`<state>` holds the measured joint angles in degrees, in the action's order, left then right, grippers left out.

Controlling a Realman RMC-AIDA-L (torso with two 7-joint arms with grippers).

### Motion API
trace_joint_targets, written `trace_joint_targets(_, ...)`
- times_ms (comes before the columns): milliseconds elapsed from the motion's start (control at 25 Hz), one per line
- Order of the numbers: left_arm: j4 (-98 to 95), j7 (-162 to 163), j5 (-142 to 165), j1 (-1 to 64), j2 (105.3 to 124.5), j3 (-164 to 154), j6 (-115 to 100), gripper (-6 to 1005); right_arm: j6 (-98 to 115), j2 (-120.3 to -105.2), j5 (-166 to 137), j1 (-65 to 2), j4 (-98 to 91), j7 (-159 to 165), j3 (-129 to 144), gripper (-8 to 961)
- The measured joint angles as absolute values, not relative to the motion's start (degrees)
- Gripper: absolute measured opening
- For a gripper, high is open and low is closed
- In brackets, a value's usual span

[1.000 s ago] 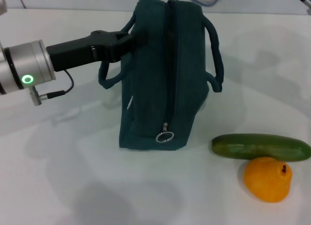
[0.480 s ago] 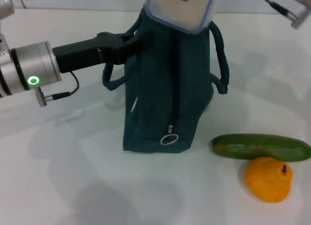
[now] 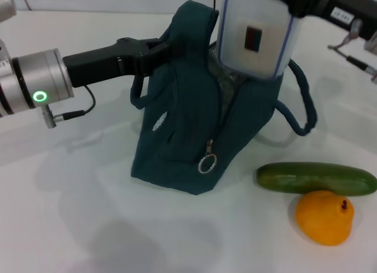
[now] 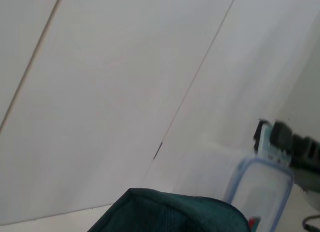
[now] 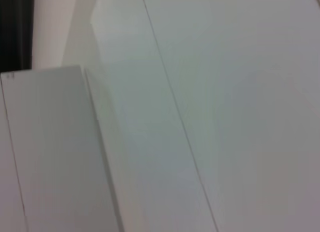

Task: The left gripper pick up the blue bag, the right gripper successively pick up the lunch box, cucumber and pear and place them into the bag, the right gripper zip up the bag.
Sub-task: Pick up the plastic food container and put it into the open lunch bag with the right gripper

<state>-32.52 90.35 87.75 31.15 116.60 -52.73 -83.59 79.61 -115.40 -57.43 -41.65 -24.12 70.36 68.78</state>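
A plain white table (image 3: 88,226) fills the head view, with pale wall panels behind it in both wrist views. Near the middle of the table stands the blue bag (image 3: 182,143), its base on the surface and its upper part pulled up and toward the robot's left. The zipper is run partly open: the mouth gapes at the top, while the metal ring pull (image 3: 207,163) hangs low on the front face, and a small white logo (image 3: 160,121) shows on the side panel.

The left hand (image 3: 162,49) reaches in from the left at the bag's upper edge, closed on the fabric beside one rolled handle, holding that side up. The right hand (image 3: 297,2) comes in from the upper right, clamped on the top end of the lunch box (image 3: 254,37), though its fingers are mostly cut off by the picture's edge. The box hangs upright with its blue-rimmed lid facing the camera, its lower end at the bag's open mouth; how far it has entered I cannot tell. The bag's other handle (image 3: 300,102) droops to the right of it.

On the table to the right of the bag lies the cucumber (image 3: 315,178), lengthwise, with the pear (image 3: 324,217) touching its near side. Neither is in the bag.
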Motion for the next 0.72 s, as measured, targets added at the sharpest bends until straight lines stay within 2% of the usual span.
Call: trace_joint_targets(720,-32.57,89.82,87.74,31.51,116.8,-53.0,-83.81,37,78.66,-116.18,-54.08,-43.47,-23.8,72.61,74.69,92)
